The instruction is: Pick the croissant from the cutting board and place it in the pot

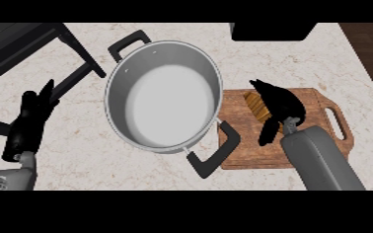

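A steel pot (164, 96) with two black handles stands in the middle of the counter, its inside bare. To its right lies a wooden cutting board (317, 103) with a handle hole. The croissant (254, 103) rests on the board's left part, only its tan striped edge showing. My right hand (279, 103) is down over the croissant with fingers curved round it, covering most of it. My left hand (29, 118) rests at the view's left edge, fingers up and relaxed.
A dark metal frame (65, 44) stands on the counter at the upper left. A black block (273, 31) sits at the top edge, right of centre. The counter's right edge (357, 49) runs past the board.
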`<state>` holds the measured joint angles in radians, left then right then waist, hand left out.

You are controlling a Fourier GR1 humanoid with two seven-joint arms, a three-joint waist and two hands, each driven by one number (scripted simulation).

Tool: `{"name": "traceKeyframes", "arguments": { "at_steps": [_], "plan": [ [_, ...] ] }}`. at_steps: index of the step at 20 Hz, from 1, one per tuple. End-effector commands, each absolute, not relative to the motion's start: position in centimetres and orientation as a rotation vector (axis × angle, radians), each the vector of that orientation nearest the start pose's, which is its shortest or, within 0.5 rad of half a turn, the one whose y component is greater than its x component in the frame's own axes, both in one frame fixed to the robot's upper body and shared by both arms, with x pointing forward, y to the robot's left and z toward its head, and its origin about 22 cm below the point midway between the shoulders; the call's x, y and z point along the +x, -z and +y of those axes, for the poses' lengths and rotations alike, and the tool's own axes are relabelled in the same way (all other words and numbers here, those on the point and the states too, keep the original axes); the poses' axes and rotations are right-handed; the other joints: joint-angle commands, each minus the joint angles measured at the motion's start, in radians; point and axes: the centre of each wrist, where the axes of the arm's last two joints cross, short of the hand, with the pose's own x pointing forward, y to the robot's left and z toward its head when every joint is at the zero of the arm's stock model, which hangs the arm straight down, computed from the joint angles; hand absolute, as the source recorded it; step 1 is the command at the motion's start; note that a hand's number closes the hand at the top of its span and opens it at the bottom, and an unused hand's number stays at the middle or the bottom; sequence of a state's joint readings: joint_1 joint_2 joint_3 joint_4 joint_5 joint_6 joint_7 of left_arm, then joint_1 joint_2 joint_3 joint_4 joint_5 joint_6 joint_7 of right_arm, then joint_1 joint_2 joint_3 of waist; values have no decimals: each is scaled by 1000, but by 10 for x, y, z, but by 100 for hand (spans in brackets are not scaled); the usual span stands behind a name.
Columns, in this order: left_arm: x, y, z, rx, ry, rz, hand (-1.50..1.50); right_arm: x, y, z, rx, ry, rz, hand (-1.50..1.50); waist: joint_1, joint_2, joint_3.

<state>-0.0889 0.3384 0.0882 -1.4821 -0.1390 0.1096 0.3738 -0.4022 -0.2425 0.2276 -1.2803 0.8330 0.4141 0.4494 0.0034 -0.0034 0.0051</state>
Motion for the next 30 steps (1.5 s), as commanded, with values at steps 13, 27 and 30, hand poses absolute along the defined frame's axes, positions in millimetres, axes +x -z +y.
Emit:
{"name": "traceKeyframes", "arguments": {
  "at_steps": [13, 27, 30],
  "plan": [
    [258, -31, 336, 508, 96, -1161, 0, 327, -26, -223, -773, -1269, -1009, 150, -2, 3, -5],
    [277, -41, 317, 490, 148, -1222, 0, 390, -105, -274, -582, -1735, -1382, 150, 75, 39, -1],
    [274, -29, 311, 479, 169, -1210, 0, 409, -128, -296, -647, -1759, -1482, 150, 76, 35, -2]
  ]
}}
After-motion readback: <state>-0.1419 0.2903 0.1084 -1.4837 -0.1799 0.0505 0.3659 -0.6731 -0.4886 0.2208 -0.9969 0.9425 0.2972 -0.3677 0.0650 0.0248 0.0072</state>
